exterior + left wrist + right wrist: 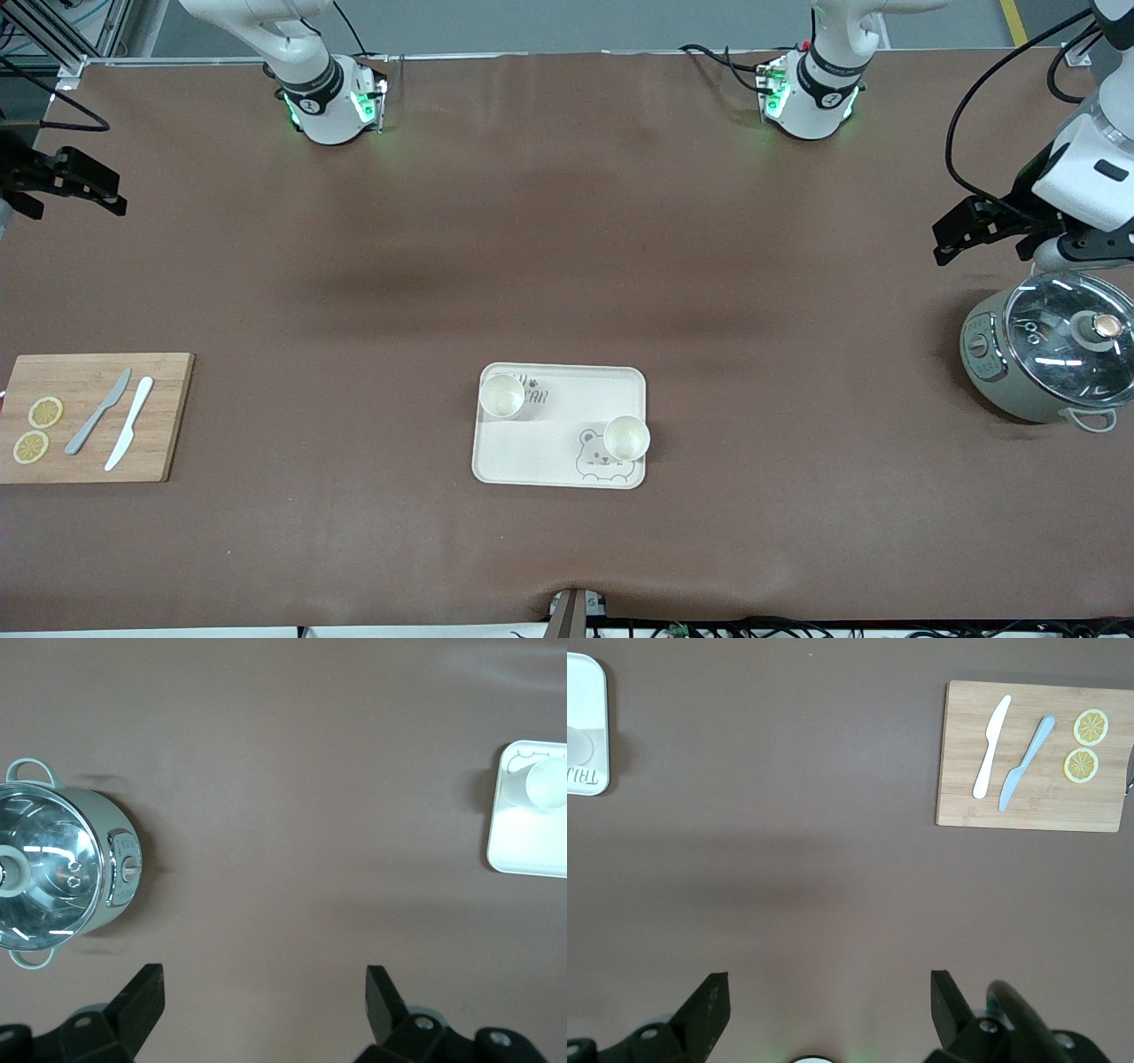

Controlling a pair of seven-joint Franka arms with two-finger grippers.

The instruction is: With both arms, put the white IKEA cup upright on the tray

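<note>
The cream-white tray [549,443] with the bear drawing lies on the brown table, near the front camera. Two white cups stand upright on it: one [502,395] on the lettering corner, one [626,438] by the bear face. The tray's edge also shows in the left wrist view [509,859] with a cup [547,784], and in the right wrist view [594,691]. My left gripper [952,237] is open and empty, up over the table's left-arm end beside the pot. My right gripper [97,190] is open and empty, up over the right-arm end.
A grey-green cooking pot with a glass lid [1050,359] stands at the left arm's end, under the left gripper. A wooden cutting board [93,416] with two knives and two lemon slices lies at the right arm's end.
</note>
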